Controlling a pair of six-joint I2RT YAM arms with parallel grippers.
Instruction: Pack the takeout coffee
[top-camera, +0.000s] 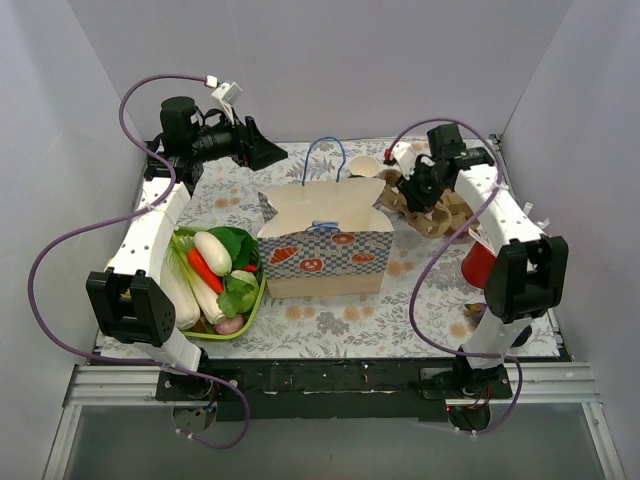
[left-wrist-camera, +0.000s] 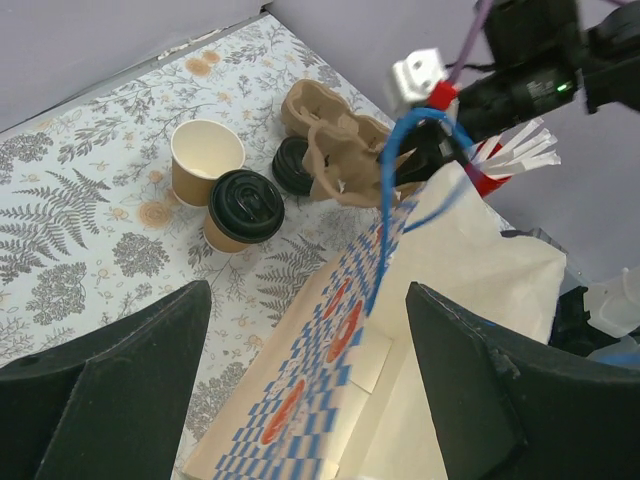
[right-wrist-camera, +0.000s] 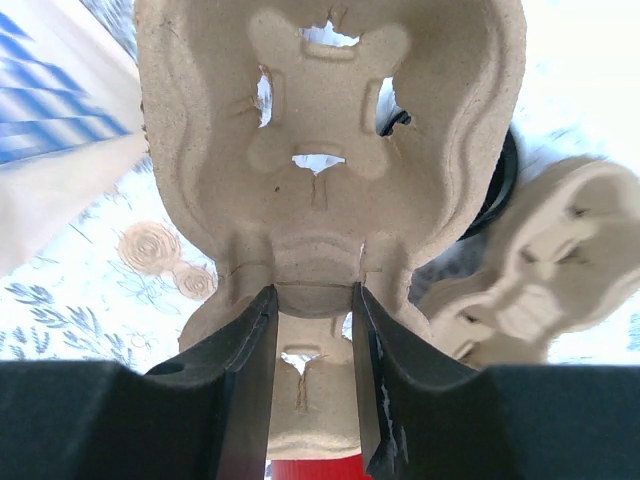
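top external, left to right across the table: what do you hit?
vegetable basket → paper bag → cup carrier → red cup

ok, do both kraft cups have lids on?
No, in the left wrist view one kraft cup stands open, the other cup has a black lid.

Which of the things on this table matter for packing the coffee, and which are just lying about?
For the job: both kraft cups; paper bag; cup carrier, probably, since the right gripper is clamped on it.
Lying about: red cup of sticks; vegetable basket.
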